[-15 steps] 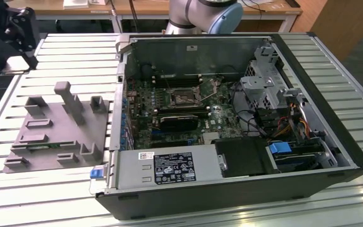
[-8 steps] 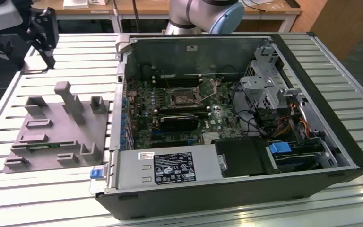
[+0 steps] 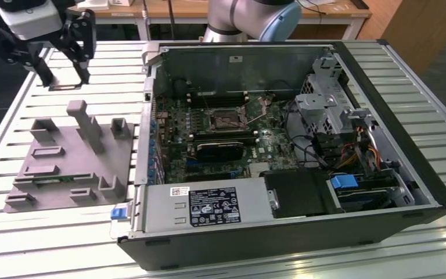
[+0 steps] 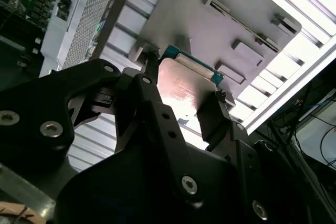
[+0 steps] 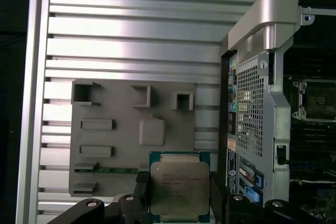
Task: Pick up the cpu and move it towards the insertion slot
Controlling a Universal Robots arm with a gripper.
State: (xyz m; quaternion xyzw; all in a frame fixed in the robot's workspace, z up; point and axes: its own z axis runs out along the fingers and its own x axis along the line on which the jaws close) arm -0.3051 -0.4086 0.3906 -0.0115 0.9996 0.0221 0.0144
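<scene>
The cpu point(image 5: 178, 184), a small square chip with a pale metal top and green rim, sits between my gripper's point(image 5: 178, 195) two black fingers; the gripper is shut on its opposite edges. In the second wrist view the cpu point(image 4: 185, 85) shows its shiny face, pinched by the gripper point(image 4: 184, 81). In the exterior view the gripper point(image 3: 64, 80) hangs above the slatted table, beyond the far end of the grey tray point(image 3: 68, 157). The insertion slot point(image 3: 227, 118), a silver-framed socket with a dark centre, lies on the motherboard inside the open case, well off to the exterior view's right of the gripper.
The open computer case point(image 3: 285, 151) lies on its side, with its metal wall point(image 3: 147, 104) between the tray and the motherboard. Upright posts point(image 3: 83, 119) rise from the tray. A black block point(image 3: 221, 152) sits just below the socket. Drive cages and cables point(image 3: 339, 133) fill the case's right side.
</scene>
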